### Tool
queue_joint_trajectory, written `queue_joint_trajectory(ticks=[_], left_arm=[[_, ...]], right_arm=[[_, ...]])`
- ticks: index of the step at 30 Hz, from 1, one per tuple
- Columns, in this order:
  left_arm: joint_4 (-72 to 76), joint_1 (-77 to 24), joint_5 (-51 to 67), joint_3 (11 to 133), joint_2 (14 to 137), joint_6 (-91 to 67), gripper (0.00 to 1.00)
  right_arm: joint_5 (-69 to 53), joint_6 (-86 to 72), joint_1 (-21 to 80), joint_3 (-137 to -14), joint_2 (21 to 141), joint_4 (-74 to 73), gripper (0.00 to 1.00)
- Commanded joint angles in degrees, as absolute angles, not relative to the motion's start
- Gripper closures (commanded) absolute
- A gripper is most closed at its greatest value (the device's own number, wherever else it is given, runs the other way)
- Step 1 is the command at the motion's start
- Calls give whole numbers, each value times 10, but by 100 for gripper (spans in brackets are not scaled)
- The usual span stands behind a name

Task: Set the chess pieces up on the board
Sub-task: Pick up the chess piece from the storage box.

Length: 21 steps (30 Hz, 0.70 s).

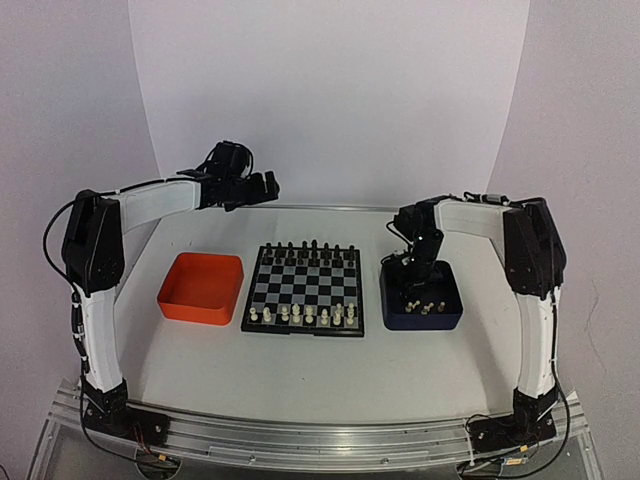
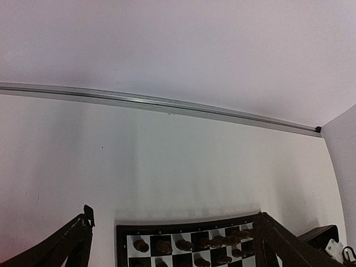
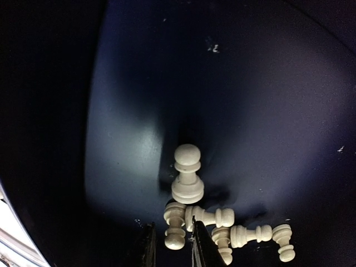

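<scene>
The board (image 1: 300, 287) lies at the table's middle, with black pieces on its far rows and cream chess pieces (image 1: 300, 315) along its near row. More cream pieces lie in the dark blue tray (image 1: 420, 322). My right gripper (image 1: 413, 285) reaches down into that tray. In the right wrist view its jaws (image 3: 173, 245) stand narrowly apart on either side of a lying cream pawn (image 3: 175, 231), with a dark gap left of the pawn. An upright pawn (image 3: 187, 181) stands just beyond. My left gripper (image 1: 262, 185) hangs wide open (image 2: 173, 217) above the table behind the board (image 2: 121, 245).
An orange tray (image 1: 200, 288) sits left of the board. Several other cream pieces (image 3: 250, 235) lie toppled on the blue tray's floor (image 3: 250, 111) right of my fingers. A metal rail (image 2: 167, 104) runs along the table's far edge below the white backdrop.
</scene>
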<state>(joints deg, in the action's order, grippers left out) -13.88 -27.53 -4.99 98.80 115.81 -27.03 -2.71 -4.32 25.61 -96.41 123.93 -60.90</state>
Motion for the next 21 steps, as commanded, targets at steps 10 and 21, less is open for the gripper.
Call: queue_joint_trajectory(ticks=[10, 21], left_arm=[[-108, -272, -38, 959, 1113, -271, 0], [-79, -272, -26, 930, 1096, -267, 0]], right_arm=[[0, -48, 277, -937, 1232, -618, 86], [32, -55, 286, -961, 1187, -618, 100]])
